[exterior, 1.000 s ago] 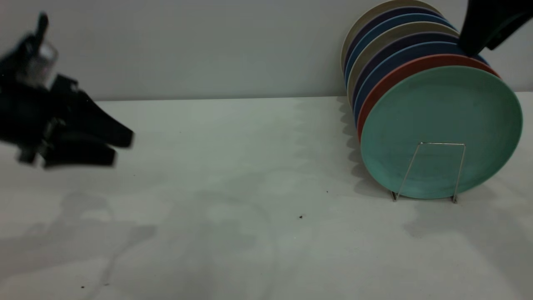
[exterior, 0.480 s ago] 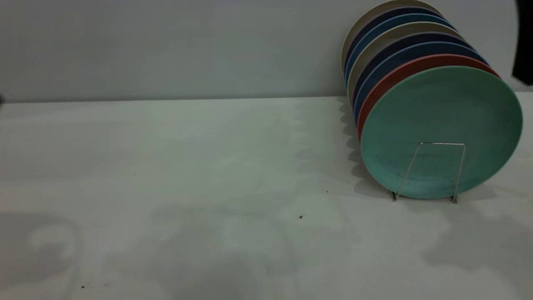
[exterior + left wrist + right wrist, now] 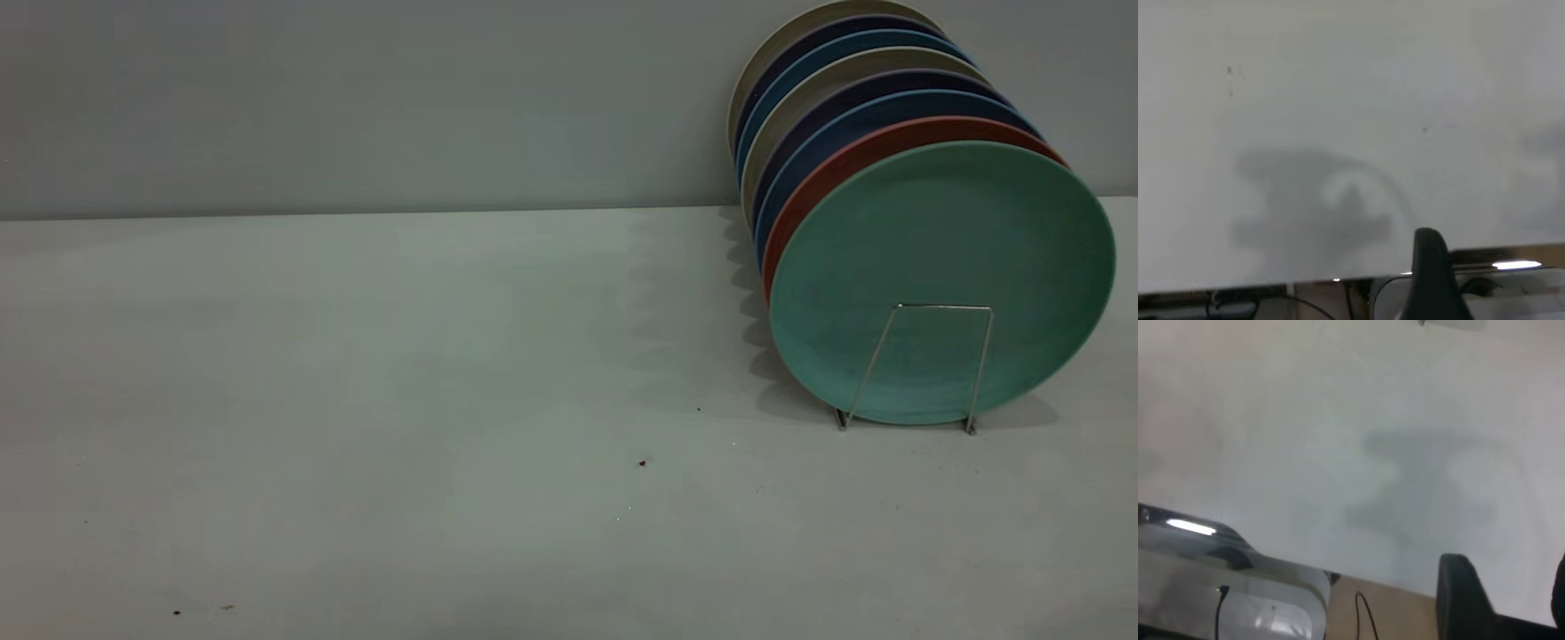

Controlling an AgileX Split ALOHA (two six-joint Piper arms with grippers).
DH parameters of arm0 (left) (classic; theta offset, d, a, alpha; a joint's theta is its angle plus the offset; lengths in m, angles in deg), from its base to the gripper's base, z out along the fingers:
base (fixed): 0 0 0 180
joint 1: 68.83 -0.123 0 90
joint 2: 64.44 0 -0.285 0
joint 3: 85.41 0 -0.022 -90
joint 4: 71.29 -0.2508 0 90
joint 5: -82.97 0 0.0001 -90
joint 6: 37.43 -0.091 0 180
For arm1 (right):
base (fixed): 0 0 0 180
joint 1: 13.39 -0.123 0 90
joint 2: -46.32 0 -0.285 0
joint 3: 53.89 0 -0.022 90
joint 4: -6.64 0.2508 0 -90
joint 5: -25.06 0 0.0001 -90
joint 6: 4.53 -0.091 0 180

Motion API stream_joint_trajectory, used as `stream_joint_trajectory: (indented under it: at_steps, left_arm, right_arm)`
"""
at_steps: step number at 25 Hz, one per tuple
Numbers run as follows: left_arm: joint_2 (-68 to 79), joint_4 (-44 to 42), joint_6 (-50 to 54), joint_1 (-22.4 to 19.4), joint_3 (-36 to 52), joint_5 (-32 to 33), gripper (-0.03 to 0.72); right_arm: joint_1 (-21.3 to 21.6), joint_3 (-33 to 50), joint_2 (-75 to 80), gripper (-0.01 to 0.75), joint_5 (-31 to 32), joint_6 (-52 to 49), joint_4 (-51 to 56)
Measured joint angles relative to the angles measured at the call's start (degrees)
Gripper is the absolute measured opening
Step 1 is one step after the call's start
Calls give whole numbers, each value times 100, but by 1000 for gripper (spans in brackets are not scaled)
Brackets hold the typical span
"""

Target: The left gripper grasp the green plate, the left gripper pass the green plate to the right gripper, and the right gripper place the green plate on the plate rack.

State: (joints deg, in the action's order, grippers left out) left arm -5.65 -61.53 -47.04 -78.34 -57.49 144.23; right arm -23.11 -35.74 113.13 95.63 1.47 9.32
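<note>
both arms have cleared out of the exterior view since a second ago. back then the left gripper was over at the left edge and the right one was poking in above the plates at the top right, and their shadows on the table have gone too.

the green plate [image 3: 942,267] is standing on edge at the front of the row in the plate rack [image 3: 947,307], on the right side of the white table [image 3: 400,400]. it's leaning back a bit, with the front wire loop of the rack across its lower face. right behind it is the salmon-pink plate [image 3: 853,151], then dark blue ones [image 3: 880,102] and a couple of beige ones [image 3: 800,27], all packed close together and leaning the same way. nothing is holding the green plate.

the left gripper [image 3: 1431,280] only shows in its own wrist view as one dark piece over the table's edge, but it's open.

the right gripper [image 3: 1508,570] shows in its wrist view with its fingers [image 3: 1461,600] spread apart, bare table between them, gripping nothing.

there's a small dark speck [image 3: 642,462] on the table near the middle.
</note>
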Motion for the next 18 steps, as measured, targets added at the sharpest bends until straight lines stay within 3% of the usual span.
stream_joint_trajectory:
  at_steps: [5, 18]
  left_arm:
    - [-1556, -8, 231, 0, 464, 541, 516]
    - [-4172, -7, 371, 0, 1158, 561, 516]
  right_arm:
    - [0, 775, -1572, 411, 49, 75, 243]
    - [0, 2439, -4499, 427, -11, 150, 295]
